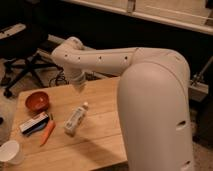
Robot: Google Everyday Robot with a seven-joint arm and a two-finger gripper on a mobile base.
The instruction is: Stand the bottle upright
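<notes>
A small slim whitish bottle [75,120] is seen lying on its side near the middle of a light wooden table [100,145], its small white cap turned toward the table's far edge and its base toward the near edge. A pale label is wrapped round its body, but no brand or wording on it can be read. To its left an orange carrot [47,133] is laid at a slant, just beside a flat dark-and-white box [33,123] whose print cannot be made out either. Behind these a red bowl [37,100] is set, and a white paper cup [10,151] is placed at the near left corner. A thick white robot arm [100,60] is stretched from the bulky housing on the right across to the left, bent at a rounded elbow and turned downward. The gripper [79,86] is held at the end of this downward part, above the far side of the table, above and behind the bottle and clear of it. Whether the gripper is wide or narrow cannot be told. The bottle is touched by nothing but the table. A dark office chair [22,57] is seen on the floor behind the table's left side.
</notes>
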